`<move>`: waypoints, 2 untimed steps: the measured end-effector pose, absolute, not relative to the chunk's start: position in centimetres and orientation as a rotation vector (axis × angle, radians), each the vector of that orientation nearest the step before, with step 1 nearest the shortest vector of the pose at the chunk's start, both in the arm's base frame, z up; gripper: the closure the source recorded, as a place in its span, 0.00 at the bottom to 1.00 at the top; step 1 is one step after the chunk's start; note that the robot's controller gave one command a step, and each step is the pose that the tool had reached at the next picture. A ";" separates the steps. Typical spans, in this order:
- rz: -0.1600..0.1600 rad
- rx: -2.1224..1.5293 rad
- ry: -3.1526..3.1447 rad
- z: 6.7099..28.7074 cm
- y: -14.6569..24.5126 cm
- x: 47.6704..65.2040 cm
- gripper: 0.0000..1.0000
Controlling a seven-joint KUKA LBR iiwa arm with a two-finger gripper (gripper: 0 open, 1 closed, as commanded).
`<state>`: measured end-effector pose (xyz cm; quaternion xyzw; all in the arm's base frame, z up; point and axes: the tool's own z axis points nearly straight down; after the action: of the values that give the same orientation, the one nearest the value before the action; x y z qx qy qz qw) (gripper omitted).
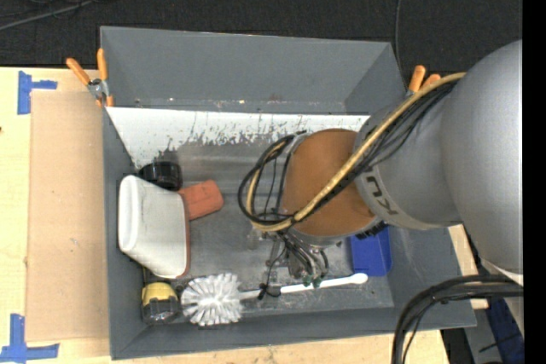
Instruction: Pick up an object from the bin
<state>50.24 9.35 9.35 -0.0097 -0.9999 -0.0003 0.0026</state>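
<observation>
My gripper (pixel 293 262) hangs low in the bin's front middle, beneath the arm's orange cover. Just below it lies a white brush (pixel 212 299), its round bristle head to the left and its thin white handle running right under the gripper towards the front right. A blue flat thing (pixel 372 255) lies close on the gripper's right, partly hidden by the arm.
At the bin's left lies a white plastic container (pixel 153 224), with a black cap (pixel 161 174) and a reddish-brown block (pixel 201 199) behind it. A yellow-and-black tape measure (pixel 159 301) sits in the front left corner. The arm and its cables cover the bin's right side.
</observation>
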 end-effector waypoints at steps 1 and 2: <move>-0.001 0.147 -3.146 7.2 11.1 47.6 0.00; 0.000 0.040 -3.143 7.1 10.9 48.7 0.00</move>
<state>48.67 10.91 7.09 0.0127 -0.9999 0.0000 -0.0008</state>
